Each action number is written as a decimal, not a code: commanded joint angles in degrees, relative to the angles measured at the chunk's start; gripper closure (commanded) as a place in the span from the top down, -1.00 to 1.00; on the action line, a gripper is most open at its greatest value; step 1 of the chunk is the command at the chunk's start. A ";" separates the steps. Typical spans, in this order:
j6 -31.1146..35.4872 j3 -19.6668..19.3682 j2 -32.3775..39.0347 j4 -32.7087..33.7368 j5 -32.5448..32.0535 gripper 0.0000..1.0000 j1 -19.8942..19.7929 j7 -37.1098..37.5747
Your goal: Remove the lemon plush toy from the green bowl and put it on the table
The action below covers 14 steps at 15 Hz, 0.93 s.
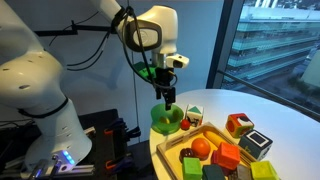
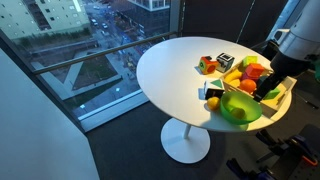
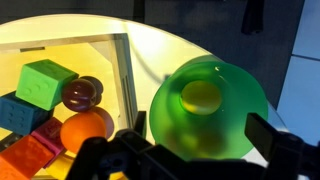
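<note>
The green bowl stands on the round white table near its edge, and shows in both exterior views. The lemon plush toy, a small yellow oval, lies inside the bowl. My gripper is open and empty, with its fingers spread wide right above the bowl. In an exterior view the gripper hangs just over the bowl's rim. The toy is visible in the exterior views.
A shallow wooden tray beside the bowl holds coloured blocks, an orange ball and a dark round piece. More blocks stand on the table past the tray. The table edge runs close to the bowl.
</note>
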 commanded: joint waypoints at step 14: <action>4.38 1.19 2.57 -1.29 -0.25 1.00 0.24 1.92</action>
